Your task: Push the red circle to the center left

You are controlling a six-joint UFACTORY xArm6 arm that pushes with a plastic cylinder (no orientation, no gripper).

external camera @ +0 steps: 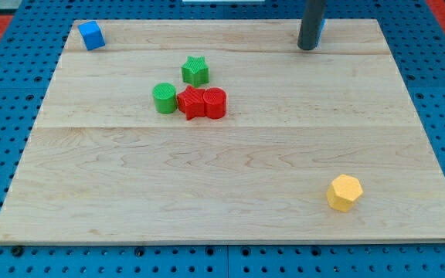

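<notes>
yellow hexagon (344, 192), red circle (215, 103), tool tip (307, 48)

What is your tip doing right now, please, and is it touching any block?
My tip: no pincer, holds nothing; at the view's top right, touching none of the centre blocks.
Red circle: mid-board, against the red star, far from my tip.

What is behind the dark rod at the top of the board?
A sliver of a blue block shows just past the dark rod on the view's right. The rod covers the rest, so its shape cannot be told. My tip rests far from the red circle.
</notes>
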